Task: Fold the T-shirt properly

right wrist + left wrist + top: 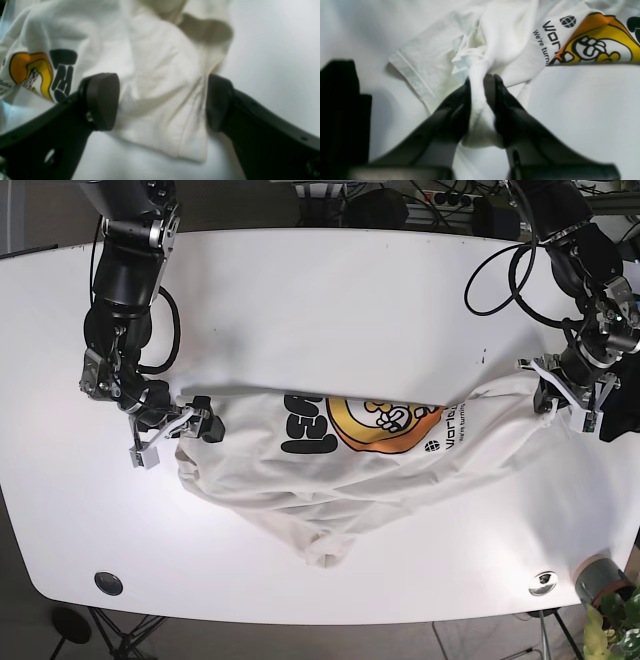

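The white T-shirt [400, 470], printed with an orange and yellow graphic [385, 420] and black lettering, lies crumpled and stretched across the table's middle. In the left wrist view my left gripper [477, 81] is shut on a bunched fold of the T-shirt [507, 42] beside a sleeve hem; in the base view it is at the shirt's right end [556, 394]. My right gripper [160, 102] is open, its fingers [102, 100] wide apart on either side of a crumpled edge of the T-shirt [160, 82]. It hovers at the shirt's left end [172, 430].
The white table [330, 300] runs to a curved front edge. A metal can [598, 580] and a plant stand off its front right corner. Two round grommets [108, 582] sit near the front edge. A black object [340, 112] lies right of my left gripper.
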